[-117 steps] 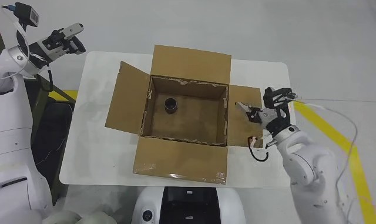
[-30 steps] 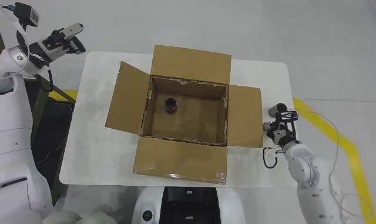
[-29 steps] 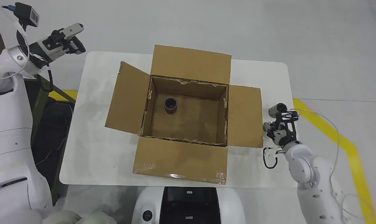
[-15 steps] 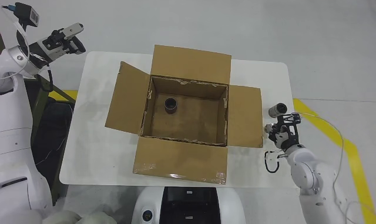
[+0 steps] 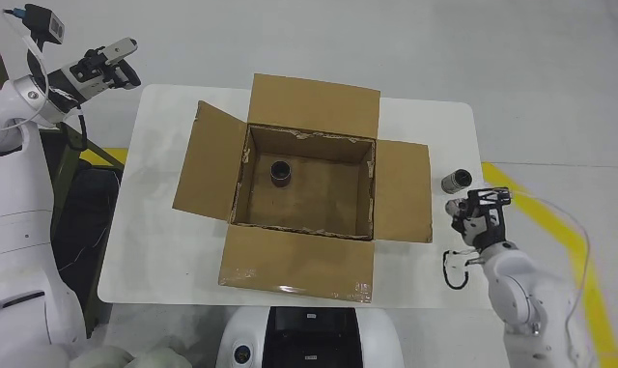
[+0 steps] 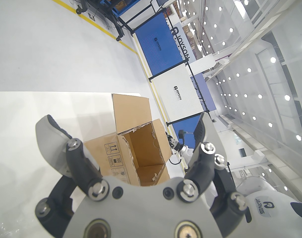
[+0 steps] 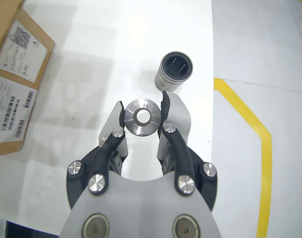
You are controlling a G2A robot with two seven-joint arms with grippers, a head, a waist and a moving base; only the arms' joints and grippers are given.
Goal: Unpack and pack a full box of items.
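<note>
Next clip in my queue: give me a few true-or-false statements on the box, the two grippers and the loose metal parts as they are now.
1. The right gripper grips a metal ring. True.
2. The silver cylinder lies inside the box. False: it stands on the table, just beyond the right gripper.
3. A dark round item sits in the box. True.
4. The left gripper holds a part. False: it is open and empty.
5. The box's flaps are folded shut. False: all four are spread open.

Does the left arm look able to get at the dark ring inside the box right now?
Probably yes: the box is open on top, nothing covers the dark ring, and the left tool is open and empty.
</note>
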